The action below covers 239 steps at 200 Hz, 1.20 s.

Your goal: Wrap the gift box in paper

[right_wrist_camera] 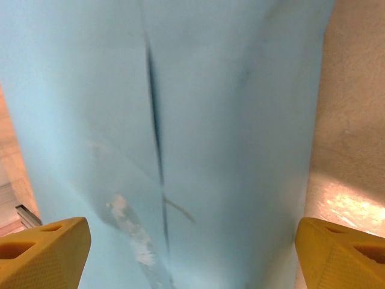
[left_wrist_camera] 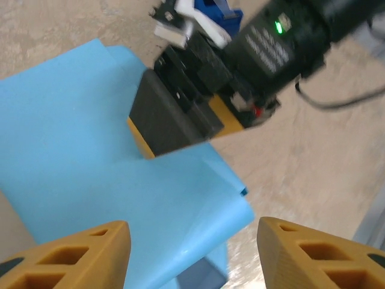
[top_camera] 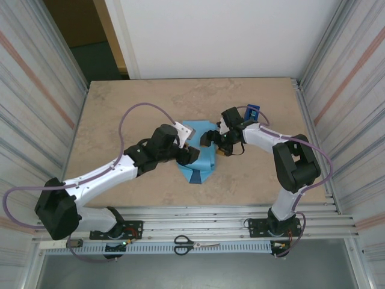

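Running across the black housing [left_wrist_camera: 271, 45] of the right arm are small white lines of print, too blurred to read, beside a lit green light [left_wrist_camera: 278, 26]. The paper [top_camera: 201, 159] lies at the middle of the beige, stone-mottled counter [top_camera: 120, 114], a thin matte sheet folded over itself with its sky-blue face up, a darker blue flap showing at its near edge, and sharp creases and pale scuffs on its surface. The left end effector [top_camera: 187, 154] hangs released just above the paper, its tan fingertips [left_wrist_camera: 90, 253], cut with lattice holes, apart with nothing between them. The right end effector [top_camera: 212, 139] is also released, its jaws spread wide, a black-and-yellow finger on the sheet. A dark-blue tape dispenser [top_camera: 252, 111] stands behind the right arm; black-handled scissors [top_camera: 195, 244] lie on the ribbed metal rail.
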{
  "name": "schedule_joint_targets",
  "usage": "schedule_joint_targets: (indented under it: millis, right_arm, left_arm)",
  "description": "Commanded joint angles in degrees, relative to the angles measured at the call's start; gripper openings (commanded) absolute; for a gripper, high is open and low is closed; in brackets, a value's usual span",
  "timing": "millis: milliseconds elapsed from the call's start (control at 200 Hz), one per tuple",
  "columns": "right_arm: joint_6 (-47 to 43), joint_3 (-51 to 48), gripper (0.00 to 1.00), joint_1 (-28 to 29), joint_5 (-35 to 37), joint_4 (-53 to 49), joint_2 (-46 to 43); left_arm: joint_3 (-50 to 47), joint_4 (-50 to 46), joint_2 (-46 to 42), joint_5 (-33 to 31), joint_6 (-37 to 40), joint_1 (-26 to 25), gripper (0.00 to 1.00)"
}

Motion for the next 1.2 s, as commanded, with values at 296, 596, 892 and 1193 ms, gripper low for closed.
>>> schedule_joint_targets:
  millis: [296, 596, 892, 1193]
  right_arm:
    - [3.3, -9.9, 0.9, -4.0, 4.3, 1.2, -16.3]
    - [6.1, -22.0, 0.91, -7.9, 5.5, 2.2, -27.6]
    - [7.5, -27.5, 0.91, -7.4, 5.0, 2.5, -30.9]
    - [9.6, -31.8, 0.91, -6.7, 4.7, 4.3, -32.4]
  left_arm:
    - [-1.1, -1.2, 3.5, 3.8, 35.5, -1.1, 0.71]
    - [1.2, 3.2, 11.8, -3.5, 41.0, -3.9, 0.76]
    - [2.0, 6.0, 16.6, -10.6, 42.3, -5.7, 0.74]
    - [1.7, 6.5, 18.6, -12.7, 42.4, -6.5, 0.7]
